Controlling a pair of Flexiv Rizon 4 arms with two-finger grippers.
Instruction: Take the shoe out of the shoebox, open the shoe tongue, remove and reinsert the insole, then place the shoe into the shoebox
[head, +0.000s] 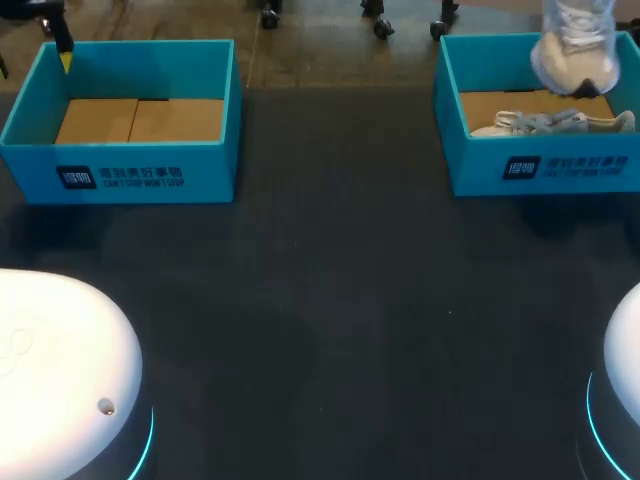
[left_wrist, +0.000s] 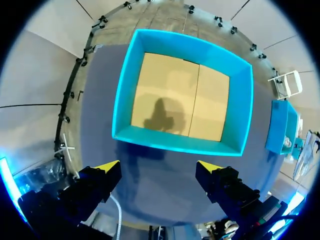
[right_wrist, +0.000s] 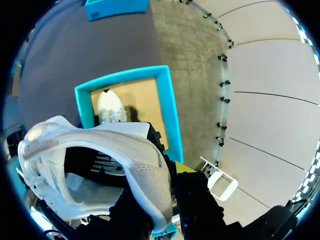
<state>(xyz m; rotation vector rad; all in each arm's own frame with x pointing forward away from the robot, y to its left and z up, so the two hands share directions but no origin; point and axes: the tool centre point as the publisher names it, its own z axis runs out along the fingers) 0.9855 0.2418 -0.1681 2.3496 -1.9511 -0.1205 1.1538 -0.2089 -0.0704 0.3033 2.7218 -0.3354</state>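
**Shoe being taken out of the right shoebox**

A white shoe is being held up by the right gripper above the far side of the right shoebox, at the far right of the tabletop. The gripper is being kept closed on the edge of the shoe's opening, so the shoe is hanging from that one edge. A second shoe is lying on its side on the cardboard floor of the same box. At the far left, the left gripper is being held wide, with nothing between its fingers, over the left shoebox, in which no shoe is being kept.

The step in hand is judged to be the taking-out. A straight upward lift is being called for until the sole is plainly above the box wall. Only then is a sideways carry toward the bare middle of the tabletop being advised. Because the shoe is being gripped at one edge only, swinging is being risked, so a slow, steady carry is being favoured. A sole-down landing with the opening upward is being recommended, within reach of the left gripper for the tongue.
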